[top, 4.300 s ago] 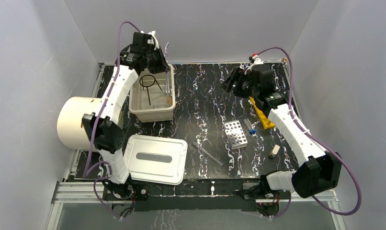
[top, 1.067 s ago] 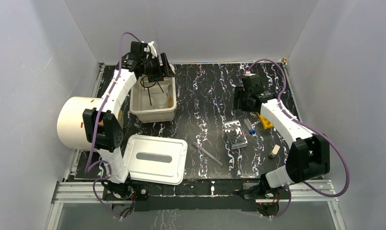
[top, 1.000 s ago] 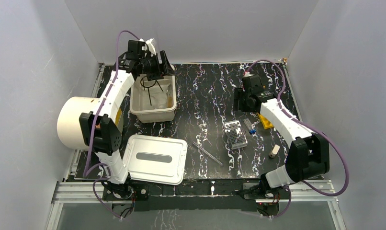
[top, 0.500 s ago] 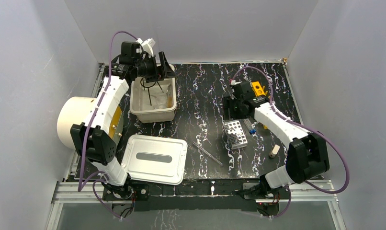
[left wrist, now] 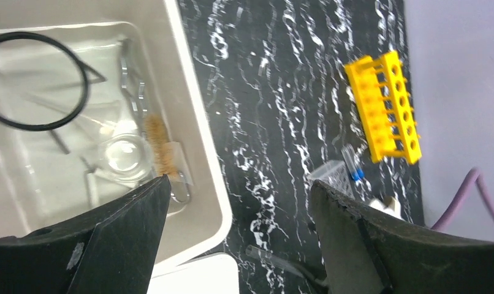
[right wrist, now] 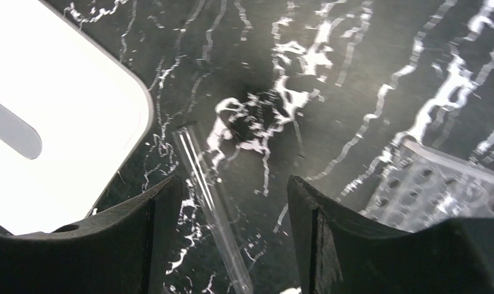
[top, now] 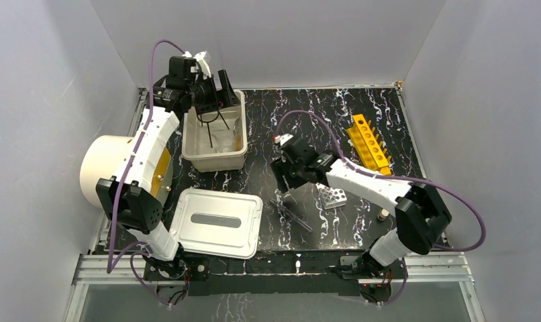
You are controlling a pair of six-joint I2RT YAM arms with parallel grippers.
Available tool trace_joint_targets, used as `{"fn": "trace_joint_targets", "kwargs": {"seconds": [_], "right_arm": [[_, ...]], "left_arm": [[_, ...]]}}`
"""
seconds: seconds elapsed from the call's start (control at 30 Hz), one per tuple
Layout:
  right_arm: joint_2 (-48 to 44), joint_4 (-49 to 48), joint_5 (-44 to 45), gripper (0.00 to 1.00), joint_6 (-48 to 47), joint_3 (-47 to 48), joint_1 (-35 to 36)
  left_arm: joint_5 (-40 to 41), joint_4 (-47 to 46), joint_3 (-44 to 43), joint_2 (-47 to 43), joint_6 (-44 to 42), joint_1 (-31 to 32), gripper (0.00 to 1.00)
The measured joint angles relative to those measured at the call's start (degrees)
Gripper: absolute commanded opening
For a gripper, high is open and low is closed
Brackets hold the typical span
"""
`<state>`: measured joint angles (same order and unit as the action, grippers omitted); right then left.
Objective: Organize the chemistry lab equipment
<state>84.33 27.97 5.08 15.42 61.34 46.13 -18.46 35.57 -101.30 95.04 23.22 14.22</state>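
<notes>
**Desk:** Where is your left arm sitting?

**Me:** I have the left gripper (left wrist: 238,184) up over the far end of the cream bin (top: 213,161). Its jaws are spread wide with nothing between them. Through its wrist camera I look down into the bin and see a black ring (left wrist: 33,82), the wire tongs (left wrist: 131,86), and a clear beaker (left wrist: 125,154) just beside a brown brush (left wrist: 157,147).

**Desk:** And the right?

**Me:** The right gripper (right wrist: 232,184) hangs low over the dark marbled table (top: 288,127), between the white lid (top: 217,221) and the silver perforated rack (top: 333,197). Its jaws stand apart too, and they are empty. On my wrist view a glass rod (right wrist: 211,190) lies flat on the table straight under them, just off the lid's rounded corner. I can't tell whether the fingertips touch it.

**Desk:** What is lying out on the table?

**Me:** There's the rod, the silver rack beside it, and the yellow tube rack (top: 368,141) flat near the far right edge. A blue-capped vial lies between the two racks, and I see it only from the left wrist. A small white piece (top: 383,215) sits by the right arm's elbow, too small for me to name.

**Desk:** The big cylinder?

**Me:** The cream cylinder (top: 107,171) is at the left edge beside my left arm, apart from the bin
</notes>
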Motion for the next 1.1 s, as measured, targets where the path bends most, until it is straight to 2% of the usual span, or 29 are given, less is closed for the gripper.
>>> {"fn": "trace_joint_targets", "kwargs": {"seconds": [0.1,0.27,0.4,0.5,0.67,0.9,1.1], "right_arm": [[3.72,-3.19,0.2,0.63,-0.13,0.0,4.0],[9.77,-10.4,0.31,0.63,-1.75,0.0,9.57],[12.52,-16.81,0.44,0.63,-3.3,0.02,12.33],[14.56,-19.87,1.07,0.62,-4.15,0.07,13.14],[17.25,-23.23,1.18,0.52,-5.75,0.07,14.08],[18.73,-26.82,0.63,0.44,-7.85,0.07,14.71],[20.48,-28.28,-0.81,0.45,-10.82,0.07,14.99]], "left_arm": [[5.01,1.66,-1.18,-0.37,0.44,0.0,0.84],[13.14,4.07,-2.89,-1.73,1.62,-0.26,0.86],[16.52,4.92,-3.34,-2.62,2.6,-0.74,0.87],[17.35,5.27,-3.34,-2.86,2.99,-1.11,0.87],[17.35,5.22,-3.34,-2.89,3.19,-1.64,0.87],[14.91,4.81,-3.34,-2.89,2.97,-1.73,0.87],[13.88,4.72,-3.34,-2.89,2.71,-1.73,0.87]]}}
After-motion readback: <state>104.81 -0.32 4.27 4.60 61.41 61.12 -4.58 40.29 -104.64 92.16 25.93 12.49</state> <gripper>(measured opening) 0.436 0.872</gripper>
